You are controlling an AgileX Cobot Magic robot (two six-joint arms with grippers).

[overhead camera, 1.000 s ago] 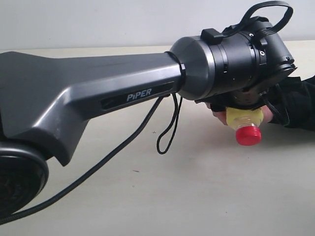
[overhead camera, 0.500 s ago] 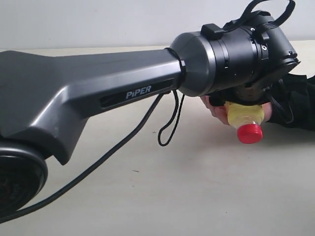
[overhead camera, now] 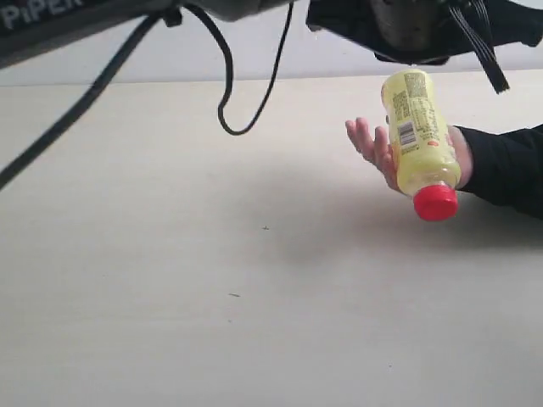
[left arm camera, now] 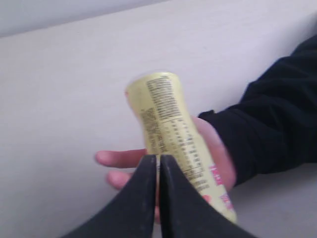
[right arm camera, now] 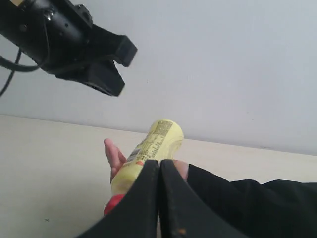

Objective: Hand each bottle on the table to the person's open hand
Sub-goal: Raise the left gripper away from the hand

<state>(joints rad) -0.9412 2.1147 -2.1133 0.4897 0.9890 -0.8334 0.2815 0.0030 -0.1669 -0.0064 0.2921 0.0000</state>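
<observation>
Exterior view shows, over the desk (overhead camera: 170, 297), the person's open hand (overhead camera: 373, 144) cradling the tilted yellow bottle (overhead camera: 417, 136), so the left fingers (left arm camera: 143, 198) and right fingers (right arm camera: 146, 198), both pressed together and empty, should lift clear without nudging it.

The yellow bottle (overhead camera: 420, 140) lies tilted across the person's open hand (overhead camera: 371, 142). Its red cap (overhead camera: 436, 203) is lowest, and its base is nearest the left gripper (left arm camera: 157, 161), just below the pressed-together jaws and not between them. The palm-up hand is over the pale table (overhead camera: 170, 254).
</observation>
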